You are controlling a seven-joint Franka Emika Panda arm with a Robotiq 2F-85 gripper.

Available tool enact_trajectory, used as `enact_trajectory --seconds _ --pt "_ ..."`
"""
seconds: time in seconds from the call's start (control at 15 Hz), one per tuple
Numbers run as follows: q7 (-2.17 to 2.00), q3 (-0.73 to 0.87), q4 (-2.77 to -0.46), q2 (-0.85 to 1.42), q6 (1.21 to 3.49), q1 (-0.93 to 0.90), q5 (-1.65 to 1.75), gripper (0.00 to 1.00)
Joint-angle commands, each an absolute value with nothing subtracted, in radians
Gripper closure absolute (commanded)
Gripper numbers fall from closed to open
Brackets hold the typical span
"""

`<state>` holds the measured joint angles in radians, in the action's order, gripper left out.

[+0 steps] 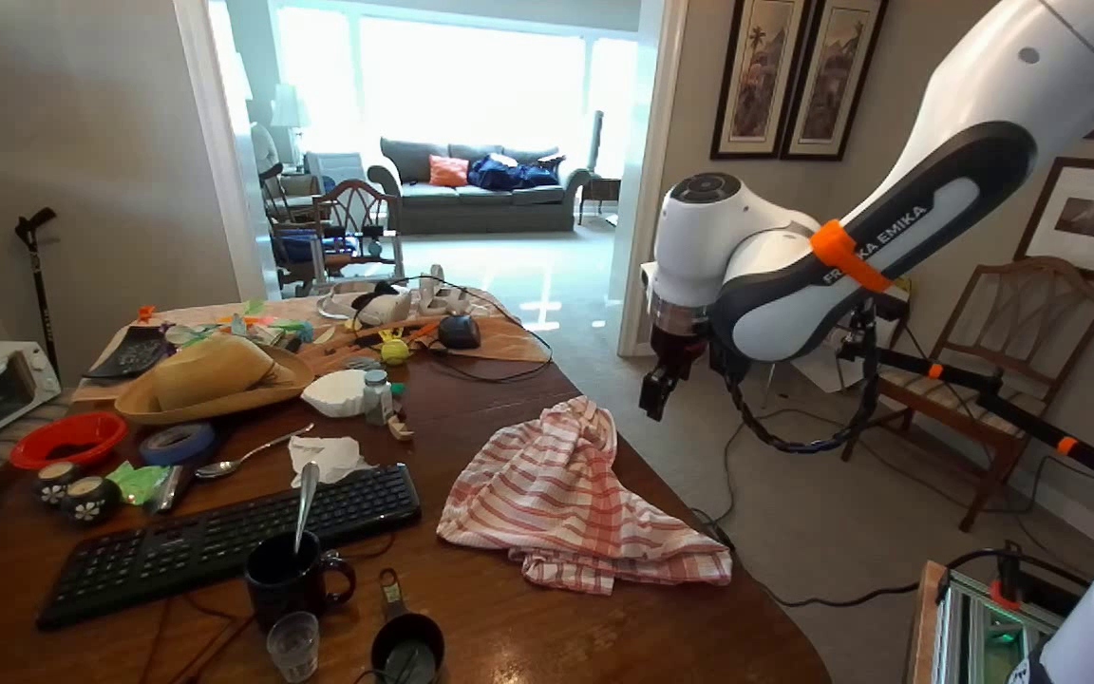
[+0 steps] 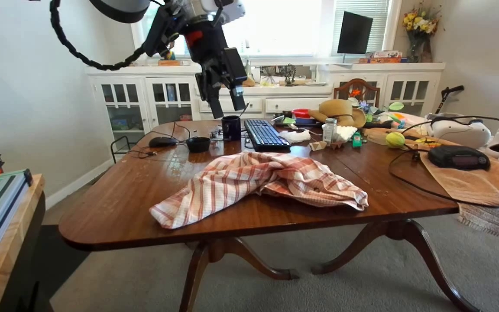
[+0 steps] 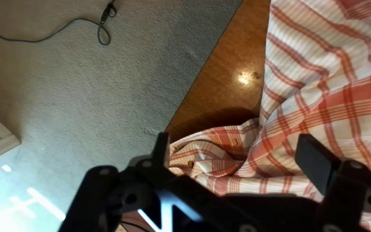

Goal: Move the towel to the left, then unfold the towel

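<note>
The towel (image 1: 556, 503) is a rumpled white cloth with red stripes. It lies bunched on the wooden table close to the table's edge, with folds and a raised middle, as also seen on the towel in an exterior view (image 2: 249, 177). My gripper (image 1: 653, 399) is open and empty, held in the air above the table; the gripper also shows in an exterior view (image 2: 228, 104). In the wrist view the towel (image 3: 327, 109) fills the right side. The gripper (image 3: 233, 145) has its fingers wide apart, with a folded part of the towel below and between them, not touching.
A black keyboard (image 1: 234, 541), a dark mug (image 1: 281, 584) with a spoon, a clear glass (image 1: 293, 646) and a black measuring cup (image 1: 406, 651) stand beside the towel. White crumpled paper (image 1: 327, 459) and a straw hat (image 1: 215, 375) lie farther off. The table edge (image 3: 201, 69) runs alongside.
</note>
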<state>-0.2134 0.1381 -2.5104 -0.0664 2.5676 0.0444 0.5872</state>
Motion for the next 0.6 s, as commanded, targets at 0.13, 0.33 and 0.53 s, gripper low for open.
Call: enact_trajectory --seconds 0.13,0.33,0.53 --pt "-0.019 0.108 -2.606 -0.254 2.443 0.067 0.440 0.00" --pt "-0.034 0.093 -2.582 -0.226 2.463 0.082 0.456 0.00" --pt "-0.012 0.086 -2.621 -0.275 2.462 0.083 0.447 0.00"
